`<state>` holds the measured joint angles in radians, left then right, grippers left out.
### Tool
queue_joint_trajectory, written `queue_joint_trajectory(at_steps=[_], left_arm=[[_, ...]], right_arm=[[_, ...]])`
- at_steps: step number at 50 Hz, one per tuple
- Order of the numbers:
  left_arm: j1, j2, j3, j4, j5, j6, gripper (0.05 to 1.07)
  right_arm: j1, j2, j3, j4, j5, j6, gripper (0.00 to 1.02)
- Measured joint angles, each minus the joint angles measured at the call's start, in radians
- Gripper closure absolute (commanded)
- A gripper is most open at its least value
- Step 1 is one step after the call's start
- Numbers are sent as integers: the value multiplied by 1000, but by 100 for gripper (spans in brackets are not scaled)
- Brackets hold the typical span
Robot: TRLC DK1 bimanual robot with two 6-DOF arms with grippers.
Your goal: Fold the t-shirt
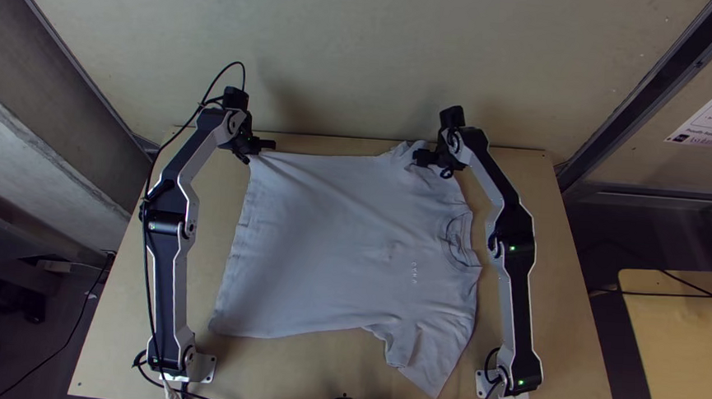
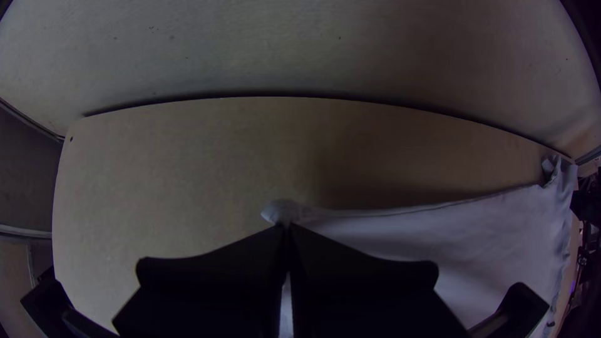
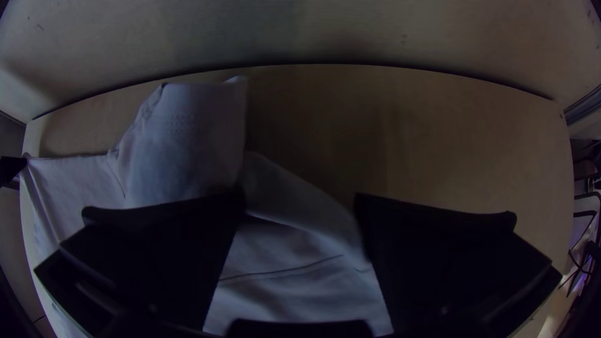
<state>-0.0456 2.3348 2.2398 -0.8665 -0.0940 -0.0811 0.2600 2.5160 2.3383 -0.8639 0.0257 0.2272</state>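
Two pincers (image 1: 269,145), one t-shirt (image 1: 321,238).

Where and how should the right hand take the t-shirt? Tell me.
By the far sleeve, I'd judge, coming down from above: the t-shirt lies spread, but the right hand, its fingers open, has a loose fold between them.

The left arm (image 1: 172,287) and right arm (image 1: 519,304) have long, angular links, black along their faces with silver-white edges, joined by chunky black joints; small green lights (image 1: 512,248) glow on the right one. A thin black cable (image 1: 238,63) runs along the left arm's outer side and loops above its wrist, and more black cable curls by the pale metal base plates (image 1: 204,368). The fingers (image 2: 213,281) are wide, flat and matte black, with rounded shoulders and tapering tips.
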Motion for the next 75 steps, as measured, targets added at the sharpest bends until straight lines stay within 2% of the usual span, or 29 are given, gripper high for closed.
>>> queue_joint_trajectory(at_steps=[17, 23, 27, 29, 45, 63, 75], left_arm=[[0, -4, 0, -13, 0, 4, 104], [0, -8, 0, -15, 0, 7, 104], [0, -12, 0, -14, 0, 7, 104], [0, -13, 0, -14, 0, 7, 104], [-3, -19, 0, -5, 0, 11, 104], [-8, -32, 0, 2, 0, 7, 104], [-4, -32, 0, 5, 3, 6, 105]], right_arm=[[2, 5, 0, 52, 0, 0, 50], [2, 11, 0, 55, 0, 0, 90], [2, 11, 0, 55, 0, -7, 92], [2, 11, 0, 55, 0, -12, 100], [-4, 10, 0, 59, 11, -19, 100], [-93, -45, -12, 39, 11, -38, 100], [-108, -65, -23, 32, 11, -38, 100]])
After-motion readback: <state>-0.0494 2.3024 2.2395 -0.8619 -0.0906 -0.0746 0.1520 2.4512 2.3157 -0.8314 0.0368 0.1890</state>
